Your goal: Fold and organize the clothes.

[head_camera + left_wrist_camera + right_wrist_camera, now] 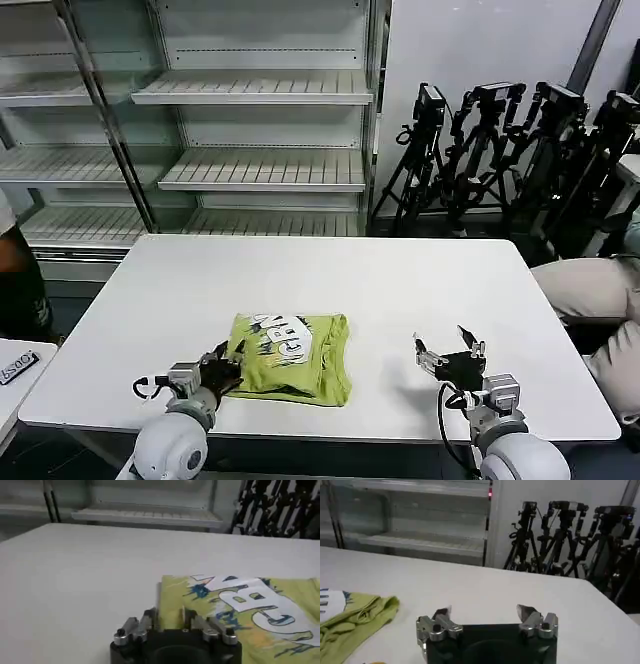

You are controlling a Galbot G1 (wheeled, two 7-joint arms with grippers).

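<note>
A lime yellow-green shirt [291, 357] is seen folded into a compact rectangle on a white table [330, 280], near the table's front edge and left of centre in the head view; contrary to a plain garment, a white-and-blue lettered print [250, 600] is shown across its upper face. The left gripper [222, 364] is positioned at the shirt's near-left corner, its jaws set close together around the fabric's edge [161, 602] — a firm grip on the cloth cannot be confirmed from the left wrist view. The right gripper [448, 355] is held low over bare table to the right of the shirt, apart from it, with its jaws spread wide and nothing between them; in the right wrist view a bunched fold of the shirt [357, 617] is visible off to one side. Grey metal shelving [250, 130] and 4 black tripods [500, 150] are lined up behind the table.
</note>
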